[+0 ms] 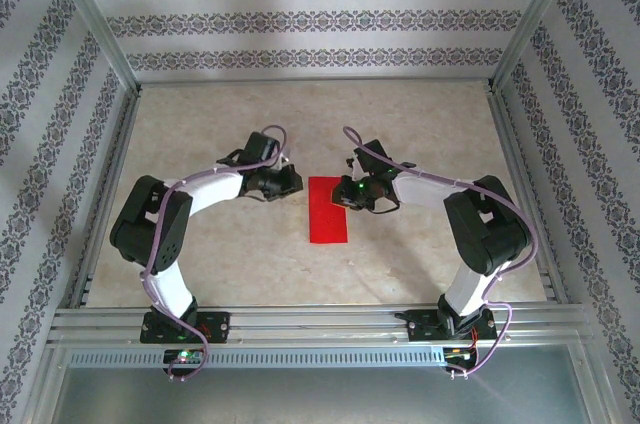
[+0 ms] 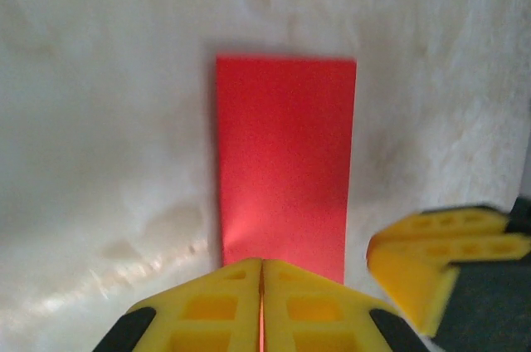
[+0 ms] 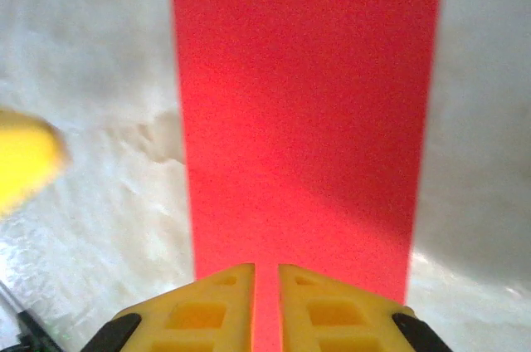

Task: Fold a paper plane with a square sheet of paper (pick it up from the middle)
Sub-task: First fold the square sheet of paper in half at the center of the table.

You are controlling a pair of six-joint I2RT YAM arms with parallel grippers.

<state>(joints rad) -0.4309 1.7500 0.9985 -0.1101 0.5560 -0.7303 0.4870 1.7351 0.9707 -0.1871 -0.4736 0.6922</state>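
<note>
**Fingers [image 2: 207, 310] low on the thin bright red square sheet of paper [image 1: 328, 219] — 1 slip could skew the fold**

Yellow plastic fingers of the left gripper [image 2: 262, 302] are pressed together with only a hairline of red between them. I cannot tell whether they pinch the paper's edge or merely sit over it. Those of the right gripper [image 3: 265, 306] stand a narrow slit apart with red showing through the gap, and I cannot tell whether they have a true grip either. Seen from above, the 2 grippers face each other across the far end of the sheet, the left at its far-left corner and the right over its far-right edge.

The sheet lies flat on the pale marbled tabletop [image 1: 430, 124], midway between the 2 arms. It shows as a narrow rectangle rather than a square — I judge it already folded in half, with the nose folds not yet made.

The main risk, as I see it, is sliding. The paper is thin and the table looks smooth, so a dragging finger would likely push the whole sheet along instead of creasing it. The 2 layers could shear, and every later fold would then come out crooked. If 1 gripper lifts while the other has no real hold, the fold may spring open. A pinch that catches both layers when only the top one is wanted would spoil the next corner. The grippers also work very near each other, so a bump could knock the sheet askew. Too much pressure could crumple or tear it.
</note>
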